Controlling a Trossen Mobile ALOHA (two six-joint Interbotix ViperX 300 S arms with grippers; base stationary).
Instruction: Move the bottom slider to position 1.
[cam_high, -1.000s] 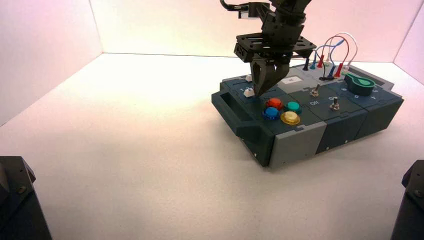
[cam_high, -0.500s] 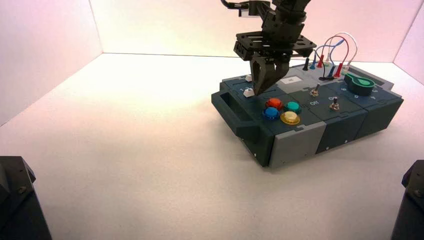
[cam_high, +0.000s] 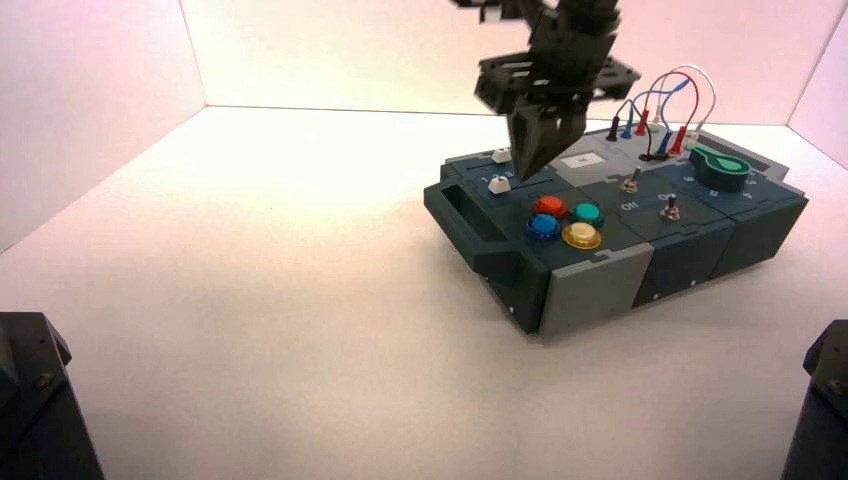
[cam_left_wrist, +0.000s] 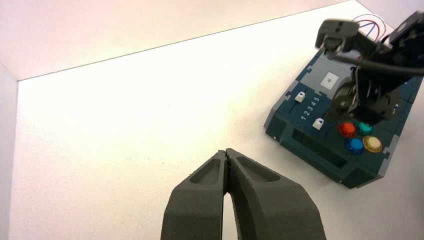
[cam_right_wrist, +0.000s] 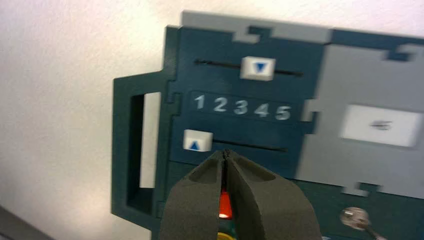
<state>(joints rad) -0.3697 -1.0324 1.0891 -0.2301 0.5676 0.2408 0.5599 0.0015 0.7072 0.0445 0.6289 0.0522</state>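
The bottom slider's white knob (cam_right_wrist: 198, 140), marked with a blue triangle, sits at the end of its dark track directly below the printed digit 1 (cam_right_wrist: 199, 102). It also shows in the high view (cam_high: 496, 184) and in the left wrist view (cam_left_wrist: 318, 124). My right gripper (cam_right_wrist: 226, 152) is shut and empty. It hovers just above the box, beside and slightly behind that knob, as the high view shows (cam_high: 527, 172). My left gripper (cam_left_wrist: 227, 152) is shut and empty, parked far from the box over the bare table.
The second white slider knob (cam_right_wrist: 257, 68) sits near digits 3 and 4. Red (cam_high: 548, 206), teal (cam_high: 586, 212), blue (cam_high: 542, 226) and yellow (cam_high: 581, 236) buttons lie beside the sliders. Toggle switches (cam_high: 630, 182), a green knob (cam_high: 719, 166) and looped wires (cam_high: 668, 105) are farther right.
My right gripper has risen and drawn slightly back from the bottom slider's knob. The knob has stayed where it was.
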